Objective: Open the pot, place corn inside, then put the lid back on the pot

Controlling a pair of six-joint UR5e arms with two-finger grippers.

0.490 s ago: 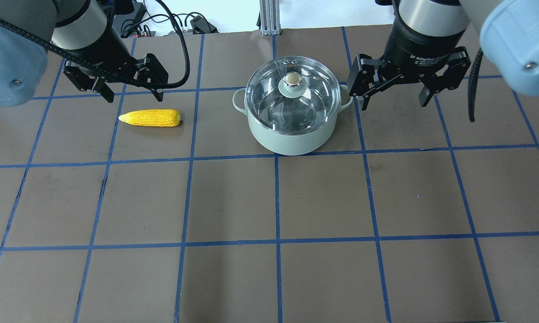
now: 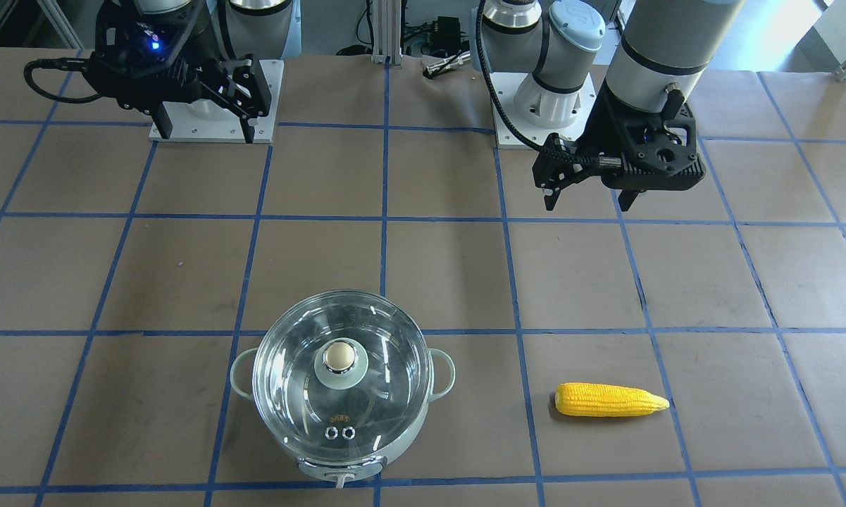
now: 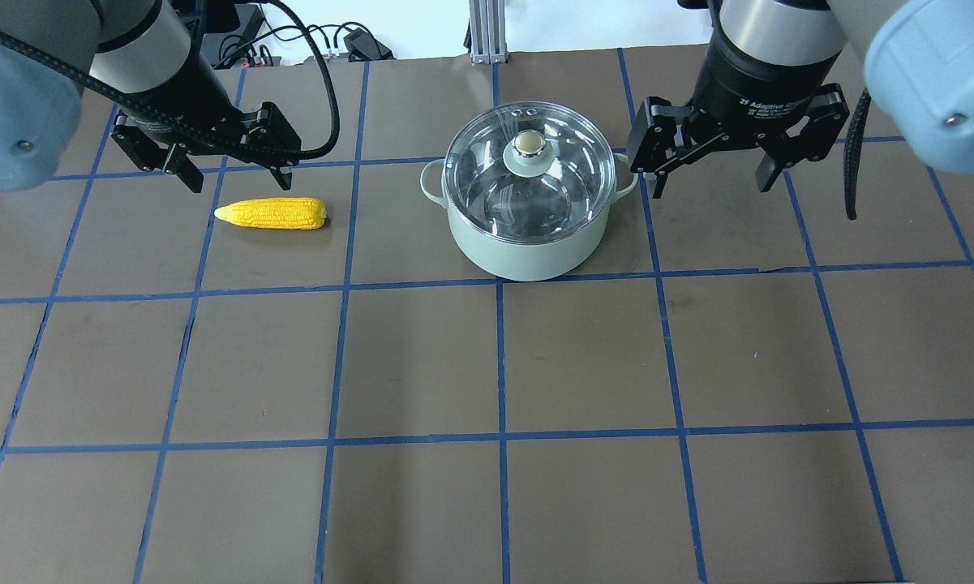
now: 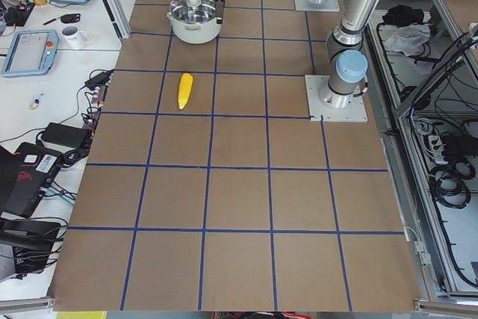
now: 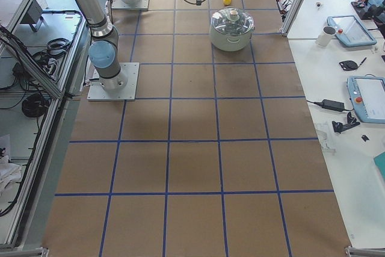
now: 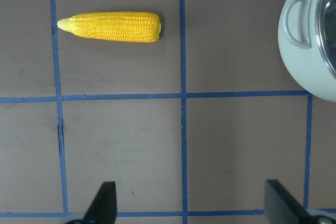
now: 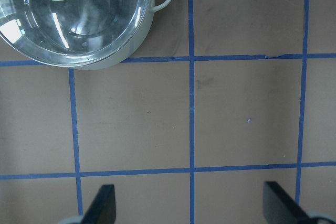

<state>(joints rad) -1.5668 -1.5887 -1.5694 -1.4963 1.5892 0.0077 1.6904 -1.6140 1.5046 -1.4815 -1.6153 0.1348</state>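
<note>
We log both claws released and empty. The left gripper (image 3: 236, 177) hovers near the corn (image 3: 272, 213); the right gripper (image 3: 710, 185) hangs right of the pot (image 3: 527, 253), likely to take off the seated lid (image 3: 487, 174).

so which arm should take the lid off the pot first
Right. The right gripper hangs open just beside the pot, much nearer the lid, which is still on. The left gripper, also open, sits by the corn, so it probably suits that pick-up afterwards.

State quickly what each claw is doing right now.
Left claw: open, holding nothing.
Right claw: open, holding nothing.
</note>
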